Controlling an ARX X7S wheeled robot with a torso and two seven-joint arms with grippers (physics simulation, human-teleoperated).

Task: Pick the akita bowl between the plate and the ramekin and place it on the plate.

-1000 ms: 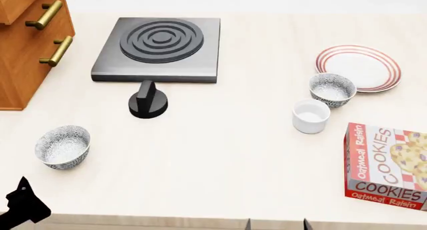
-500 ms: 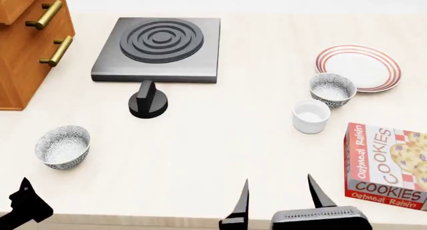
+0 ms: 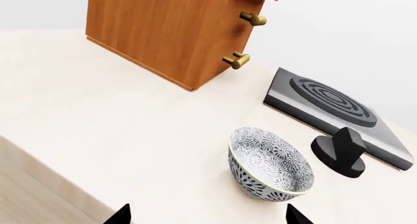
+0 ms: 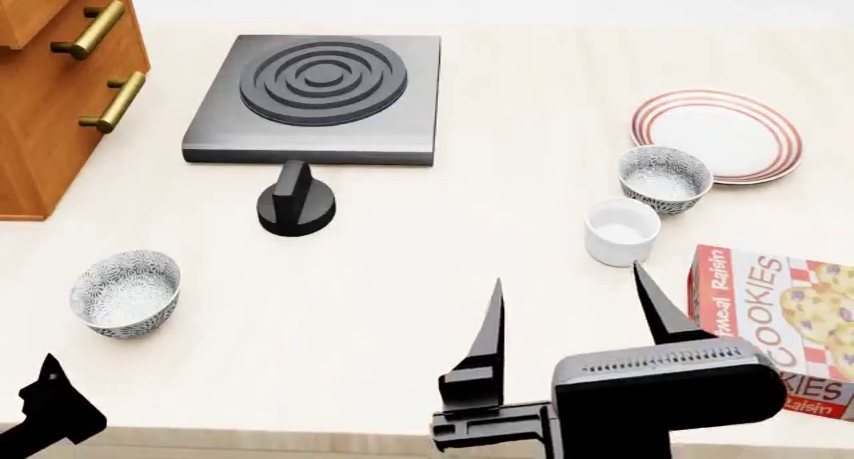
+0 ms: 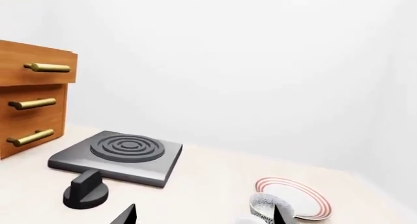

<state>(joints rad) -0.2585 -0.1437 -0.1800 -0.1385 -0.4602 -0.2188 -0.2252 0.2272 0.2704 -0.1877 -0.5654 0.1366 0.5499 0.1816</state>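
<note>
While both arms sit at the near edge of the pale countertop (image 4: 441, 279), nothing is held. The right gripper (image 4: 574, 314) rises from the front edge in the head view, its two black pointed fingers (image 4: 486, 344) spread well apart around bare counter.

Ahead of that gripper and a little to its right stands the ramekin (image 4: 621, 231), a plain white cup. Just beyond it, farther from the gripper, is the akita bowl (image 4: 665, 178), speckled grey and upright, empty. Its far rim comes right up to the plate (image 4: 721, 134), white with red rings; whether they touch cannot be told. The bowl lies between ramekin and plate, well apart from the gripper.

Immediately right of the right gripper is a red cookie box (image 4: 781, 324), partly hidden behind the gripper body.

The left gripper (image 4: 54, 411) shows only as a black shape at the lower left corner. In its wrist view two finger tips (image 3: 120, 215) appear widely separated. Just ahead of it sits a second speckled bowl (image 4: 127, 292).

Farther ahead of the left gripper are a black knob (image 4: 295, 201), then a grey hotplate (image 4: 320, 97). A wooden drawer cabinet (image 4: 60, 79) with brass handles stands to the left.
</note>
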